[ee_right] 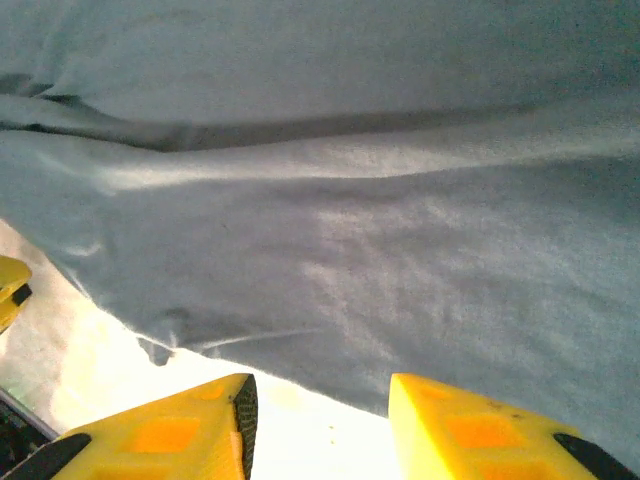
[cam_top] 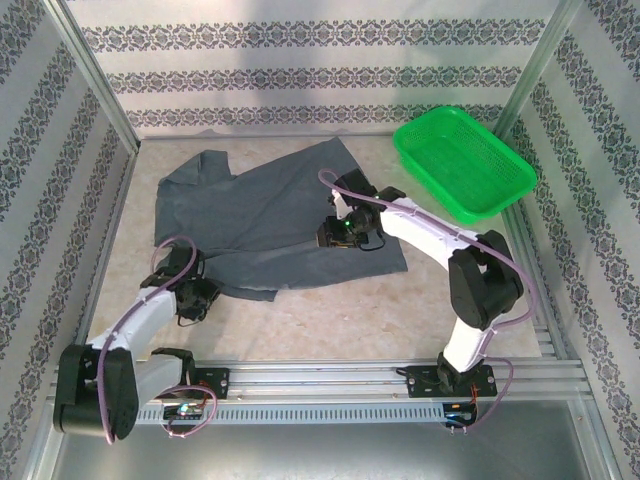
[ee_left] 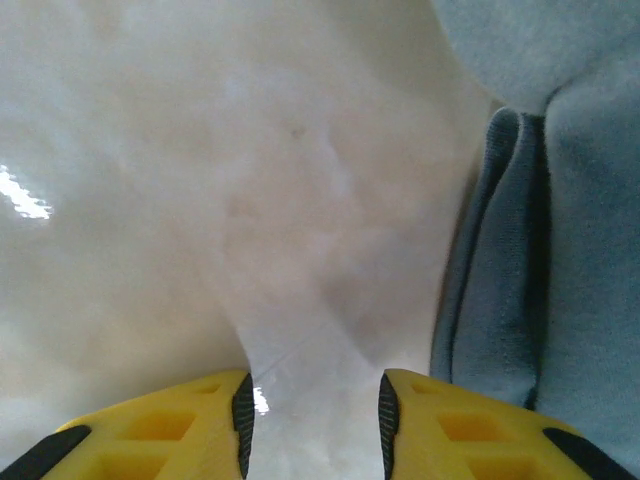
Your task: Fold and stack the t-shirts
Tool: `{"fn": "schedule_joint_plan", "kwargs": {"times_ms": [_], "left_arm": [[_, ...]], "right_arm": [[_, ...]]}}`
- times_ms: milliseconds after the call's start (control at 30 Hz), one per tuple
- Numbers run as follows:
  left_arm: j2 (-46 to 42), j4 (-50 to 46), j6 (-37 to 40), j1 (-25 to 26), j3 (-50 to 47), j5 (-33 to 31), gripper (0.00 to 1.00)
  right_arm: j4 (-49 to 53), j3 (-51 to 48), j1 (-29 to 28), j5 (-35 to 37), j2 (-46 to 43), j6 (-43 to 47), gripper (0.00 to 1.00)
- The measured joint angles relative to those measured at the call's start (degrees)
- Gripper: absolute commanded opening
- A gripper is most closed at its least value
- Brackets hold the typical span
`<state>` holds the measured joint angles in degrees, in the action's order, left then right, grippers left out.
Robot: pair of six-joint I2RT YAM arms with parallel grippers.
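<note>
Patterned grey-and-white wall panels (cam_top: 300,75) enclose a pale marbled tabletop (cam_top: 400,300).

Landmark: bright green plastic mesh basket (cam_top: 428,180), tilted against the far corner, nothing visible inside.

Item 1: plain slate-grey soft-fabric t-shirt (cam_top: 260,215), short-sleeved, unprinted. It lies on the tabletop beside the basket and apart from it, opened out but rumpled. One hem edge is doubled over on the side farthest from the basket (the left wrist view shows this as a rolled lip of cloth (ee_left: 500,260)).

Item 2: left gripper (cam_top: 197,298), at the shirt corner farthest from the basket. Its yellow fingers (ee_left: 190,420) are spread with bare table between them and the cloth just beside them, not pinched.

Item 3: right gripper (cam_top: 345,232), over the shirt's near hem on the basket side. Its fingers (ee_right: 470,420) are likewise spread and hold nothing, with the hem (ee_right: 300,360) just ahead.

Progress: early, by my estimate. No neat fold is made and no stack exists. Grasping the hem, folding and placing all remain.
</note>
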<state>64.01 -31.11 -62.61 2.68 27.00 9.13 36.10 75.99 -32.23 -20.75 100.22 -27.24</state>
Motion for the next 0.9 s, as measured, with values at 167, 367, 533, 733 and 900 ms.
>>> {"fn": "schedule_joint_plan", "kwargs": {"times_ms": [167,367,533,733,900], "left_arm": [[3.1,-2.0,0.2,1.4,2.4,-1.2,0.36],[6.0,0.0,1.0,5.6,7.6,-3.2,0.37],[6.4,-3.0,4.8,7.9,12.9,-6.6,0.36],[9.0,-5.7,14.9,11.0,13.8,-8.1,0.3],[10.8,-5.6,24.2,12.7,13.8,-7.5,0.37]], "right_arm": [[-0.4,-1.1,0.1,-0.5,-1.4,-0.5,0.4],[-0.8,-2.1,0.5,-1.0,-1.6,-1.3,0.4],[-0.9,-2.1,0.6,-1.2,-1.6,-1.4,0.4],[-1.5,-2.1,1.0,-1.4,-1.6,-1.7,0.4],[-1.7,-2.1,2.1,-1.4,-1.6,-2.1,0.4]]}}
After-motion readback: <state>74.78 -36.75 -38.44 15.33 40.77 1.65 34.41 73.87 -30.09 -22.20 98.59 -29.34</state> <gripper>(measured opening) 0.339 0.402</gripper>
